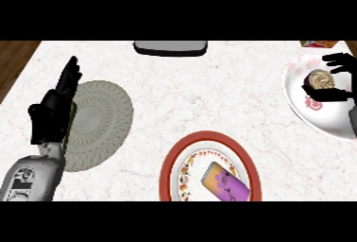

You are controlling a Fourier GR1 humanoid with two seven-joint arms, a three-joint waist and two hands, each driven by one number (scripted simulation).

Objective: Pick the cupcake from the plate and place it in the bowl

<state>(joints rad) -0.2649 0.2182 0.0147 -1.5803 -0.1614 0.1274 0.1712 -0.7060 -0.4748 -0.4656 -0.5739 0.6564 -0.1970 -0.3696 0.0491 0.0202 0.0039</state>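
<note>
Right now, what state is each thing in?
right hand: curled round the cupcake
cupcake: held, within the rim of the bowl
bowl: upright
left hand: open, resting at left
grey plate: flat, no cupcake on it
red-rimmed plate: flat, purple packet on it

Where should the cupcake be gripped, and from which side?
By its round sides, coming from above: the cupcake stands upright in the white dish, top up. The right hand is nearest, fingers and thumb curled either side of it.
</note>
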